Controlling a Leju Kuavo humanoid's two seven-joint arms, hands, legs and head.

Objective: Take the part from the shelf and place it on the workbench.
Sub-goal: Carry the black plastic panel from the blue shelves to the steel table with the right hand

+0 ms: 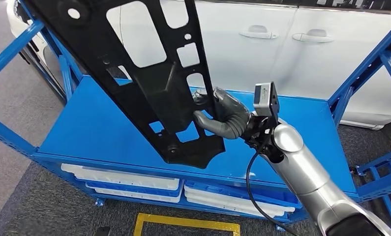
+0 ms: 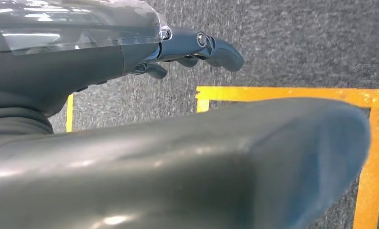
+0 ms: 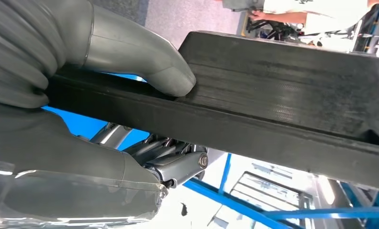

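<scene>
Part: a long black plastic panel [image 1: 154,78] with many cut-out windows, held tilted above the blue shelf [image 1: 85,128], its upper end leaning toward the far left corner and out of the picture, its lower end near the shelf's front edge. Whether that lower end touches the shelf cannot be told.
Right hand: the right hand [image 1: 222,115] grips the panel's right edge low down; in the right wrist view the thumb [image 3: 144,62] presses one face while the fingers wrap the other side.
Left hand: the left hand [image 2: 197,47] hangs over grey floor with yellow tape [image 2: 292,93], fingers open and extended and holding nothing.
Surroundings: a white car [image 1: 282,44] stands just behind the shelf; blue uprights [image 1: 365,64] flank it.
Risk, twisting: one hand holds a long panel near one end, so its weight may rotate it in the grasp.
Risk, collision: the high end could swing into the car or an upright.
Risk, snagging: the low end could catch the shelf's front edge.
</scene>
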